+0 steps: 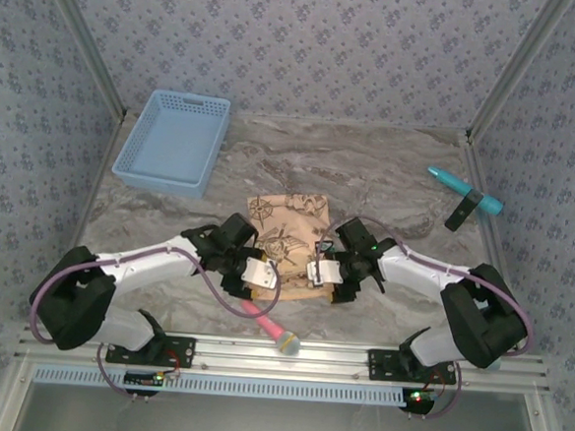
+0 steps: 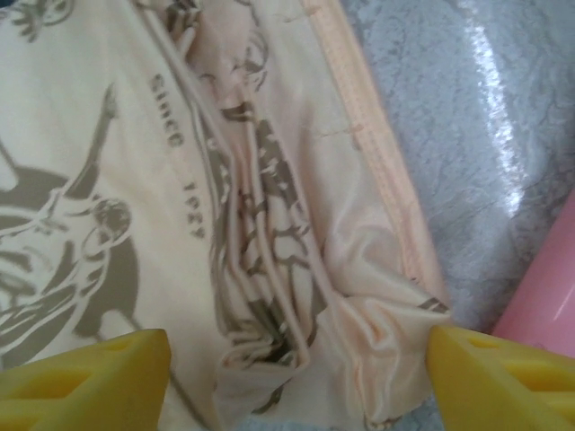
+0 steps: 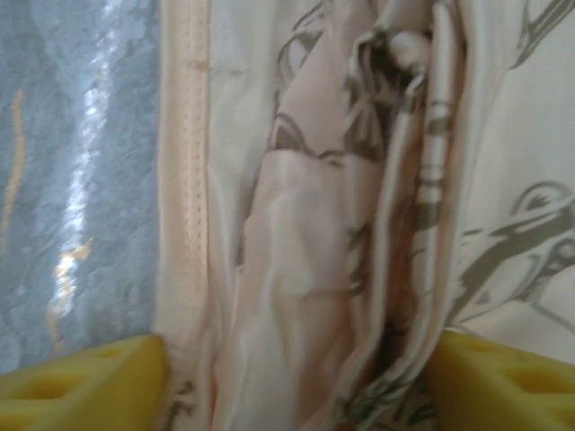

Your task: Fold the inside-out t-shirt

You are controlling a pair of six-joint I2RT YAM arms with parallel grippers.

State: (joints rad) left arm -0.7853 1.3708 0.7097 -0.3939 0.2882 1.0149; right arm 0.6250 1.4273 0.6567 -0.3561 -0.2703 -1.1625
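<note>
The inside-out t-shirt (image 1: 289, 219) lies bunched into a small folded pile on the marble table, between the two arms. Its peach cloth (image 2: 269, 224) carries brown emblems, and a stitched hem (image 3: 184, 180) runs along its edge. My left gripper (image 1: 256, 273) is low over the pile's near left part. It is open, its yellow fingertips (image 2: 90, 377) set wide on either side of gathered folds. My right gripper (image 1: 325, 272) hangs over the near right part, also open, and straddles rumpled cloth (image 3: 305, 296) beside the hem.
A blue basket (image 1: 172, 140) stands at the back left. A teal pen-like tool (image 1: 464, 188) with a black piece lies at the right. A pink-handled tool (image 1: 272, 328) rests near the front edge, close to the left gripper; its pink handle (image 2: 544, 296) lies beside the cloth.
</note>
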